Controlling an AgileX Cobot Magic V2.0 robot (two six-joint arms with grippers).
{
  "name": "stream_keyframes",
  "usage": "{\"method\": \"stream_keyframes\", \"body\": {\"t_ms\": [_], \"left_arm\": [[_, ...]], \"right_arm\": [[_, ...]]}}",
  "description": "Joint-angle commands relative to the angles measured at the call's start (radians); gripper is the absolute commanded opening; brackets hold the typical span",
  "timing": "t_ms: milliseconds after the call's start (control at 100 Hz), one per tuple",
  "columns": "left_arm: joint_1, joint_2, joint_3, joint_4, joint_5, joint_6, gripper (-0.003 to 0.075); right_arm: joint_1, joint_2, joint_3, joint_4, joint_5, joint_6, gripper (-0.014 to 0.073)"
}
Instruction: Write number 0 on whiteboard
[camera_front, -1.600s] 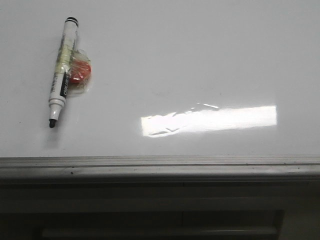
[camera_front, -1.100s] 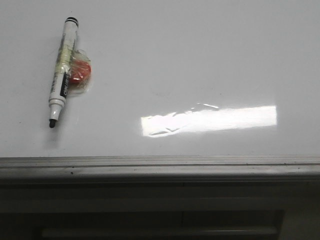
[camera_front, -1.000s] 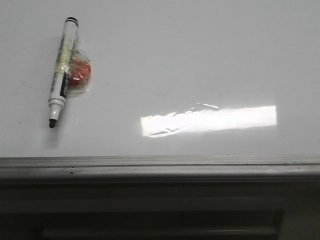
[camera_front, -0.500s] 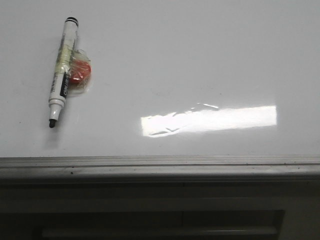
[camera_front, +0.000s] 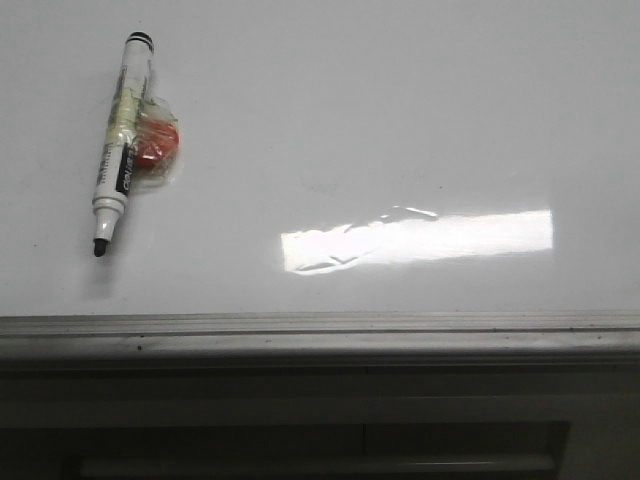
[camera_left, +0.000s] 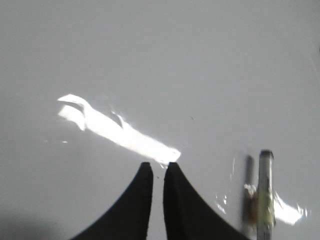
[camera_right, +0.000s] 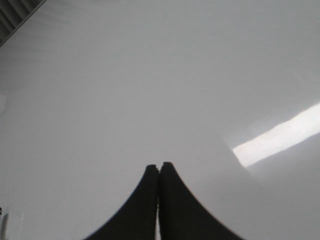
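The whiteboard (camera_front: 400, 100) is glossy white and fills most of the front view. No number 0 shows on it in any view. A black-tipped marker (camera_front: 118, 150) lies uncapped at the board's left, tip toward the near edge, with a red round piece (camera_front: 157, 146) taped to its side. It also shows in the left wrist view (camera_left: 265, 195), off to one side of my left gripper (camera_left: 157, 165). That gripper hovers over the board, empty, its jaws together but for a thin slit. My right gripper (camera_right: 159, 166) is shut and empty over bare board. Neither gripper shows in the front view.
A bright rectangular glare patch (camera_front: 420, 240) lies on the board right of centre. The grey metal frame edge (camera_front: 320, 325) runs along the near side, with a dark drop below it. The board's frame (camera_right: 15, 17) shows in a corner of the right wrist view.
The marker with its red piece sits a touch further left in the front view than half a second ago. Nothing else differs.
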Motion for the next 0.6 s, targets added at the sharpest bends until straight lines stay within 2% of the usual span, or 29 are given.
{"method": "stream_keyframes", "body": {"t_ms": [0,80,130,190,230,340,380,520,590], "left_arm": [[-0.004,0.01,-0.124,0.1,0.108,0.121,0.0202],[-0.004,0.089,-0.228,0.143,0.219,0.186,0.0356],[-0.004,0.158,-0.286,0.158,0.294,0.225,0.0399],[-0.002,0.251,-0.355,0.182,0.384,0.263,0.0396],[-0.002,0.327,-0.391,0.199,0.429,0.277,0.0385],[-0.002,0.542,-0.504,0.236,0.49,0.277,0.0365],[-0.005,0.605,-0.549,0.247,0.509,0.279,0.0365],[-0.058,0.818,-0.688,0.263,0.549,0.294,0.0365],[-0.115,0.892,-0.743,0.261,0.549,0.248,0.036]], "right_arm": [[-0.004,-0.02,-0.082,-0.008,0.0,0.0,-0.0057],[-0.002,0.003,-0.161,-0.088,0.172,0.0,-0.0039],[-0.002,0.027,-0.215,-0.142,0.288,-0.007,0.0003],[-0.002,0.066,-0.277,-0.164,0.396,-0.057,0.0087],[-0.002,0.091,-0.311,-0.164,0.436,-0.11,0.0174],[-0.002,0.176,-0.375,-0.165,0.468,-0.176,0.0407],[-0.002,0.209,-0.392,-0.165,0.471,-0.176,0.0458],[-0.002,0.293,-0.41,-0.165,0.469,-0.176,0.0474],[-0.002,0.318,-0.41,-0.165,0.472,-0.176,0.0474]]}}
